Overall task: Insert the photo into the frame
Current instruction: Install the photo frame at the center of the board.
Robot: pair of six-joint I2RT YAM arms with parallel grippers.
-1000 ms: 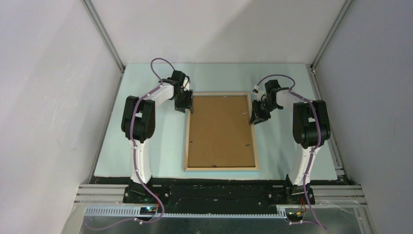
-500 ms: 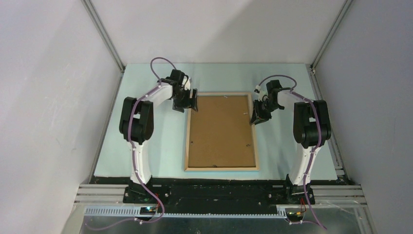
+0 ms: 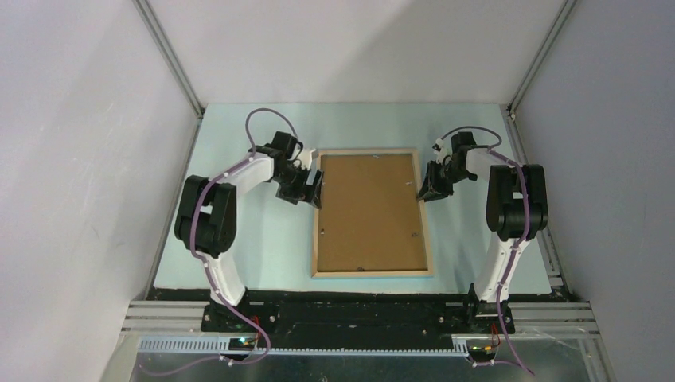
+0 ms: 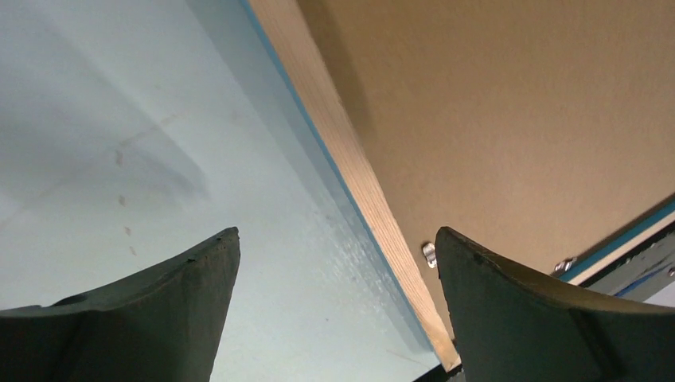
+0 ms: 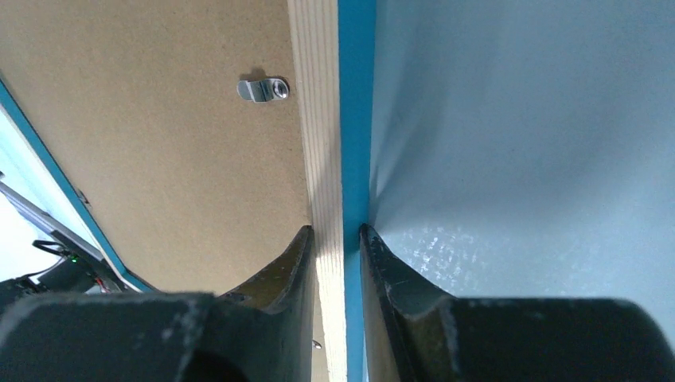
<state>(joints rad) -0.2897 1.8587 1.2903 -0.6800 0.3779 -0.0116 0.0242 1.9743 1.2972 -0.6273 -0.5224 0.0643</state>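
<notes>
**Left gripper letting go of the face-down frame while the right one is keeping its pinch**

The frame [image 3: 372, 272] is lying wood-side up on the pale table [image 3: 263, 239], and it is now sitting a little further right than a second ago, apparently dragged by the right arm. The left gripper [image 4: 336, 235] is spreading its fingers wide, straddling the left rail without gripping it. The right gripper [image 5: 334, 231] is still clamping the right rail between nearly closed fingers. To me this looks like repositioning, not insertion. The photo is not showing anywhere. The brown backing board [image 3: 370, 211] is covering the whole opening, with small metal tabs [image 5: 263, 88] at its edge, so I cannot tell whether the print is lying underneath.
</notes>
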